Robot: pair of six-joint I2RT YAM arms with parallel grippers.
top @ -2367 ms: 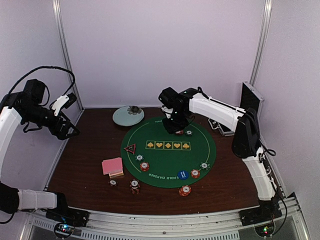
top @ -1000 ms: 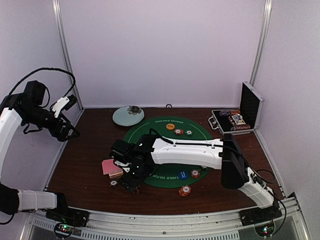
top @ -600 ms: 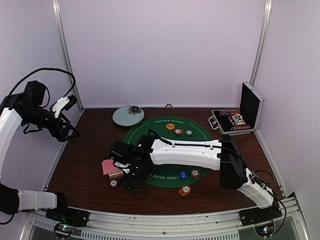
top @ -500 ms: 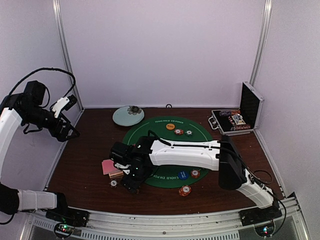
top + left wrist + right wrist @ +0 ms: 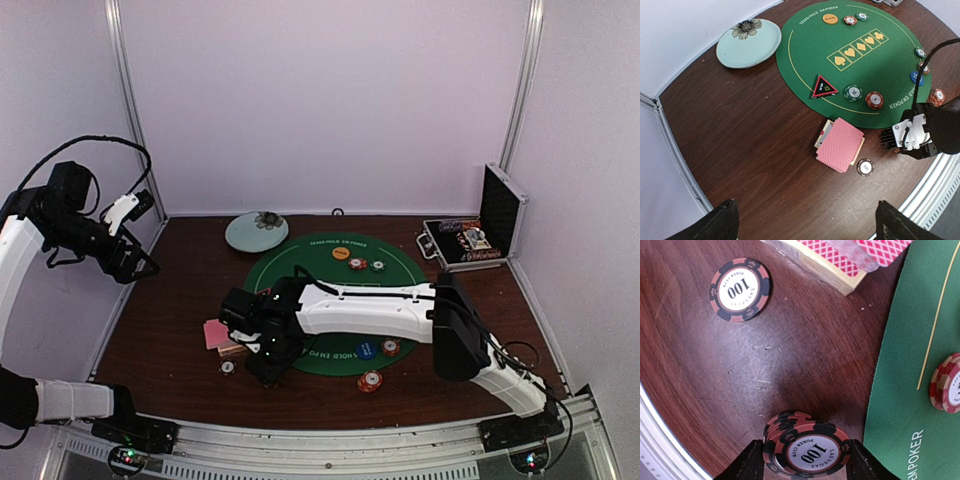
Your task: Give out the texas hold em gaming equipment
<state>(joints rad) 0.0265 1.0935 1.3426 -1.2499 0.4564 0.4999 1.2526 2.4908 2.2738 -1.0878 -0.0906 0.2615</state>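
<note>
Right arm reaches across the green mat (image 5: 340, 300) to the near-left part of the brown surface (image 5: 170, 330). Right end effector (image 5: 806, 460) is closing on a stack of dark poker chips (image 5: 809, 442): one finger (image 5: 750, 462) is near its left side, the other its right. Top chip reads "100"; the lower chips are fanned slightly to one side. Cannot tell whether the stack is resting on the surface or just off it.

The stack sits just off the mat's near-left edge. A single dark chip (image 5: 740, 289) lies flat nearby on bare wood. The pink-backed cards (image 5: 840, 150) lie in an uneven pile just beyond it, beside the mat, not on it.

On the mat:
- red-black triangle marker (image 5: 824, 86) at the left edge
- green chip (image 5: 853, 92) and red chip (image 5: 874, 99) next to it
- orange button (image 5: 830, 19) at the far side
- blue button (image 5: 916, 77) at the near-right

Left arm is raised at the left wall, well apart from everything. Left end effector (image 5: 140, 265) is spread wide with nothing between its fingers.

Pale plate (image 5: 749, 42) sits far-left, and the open case (image 5: 470, 240) far-right.
</note>
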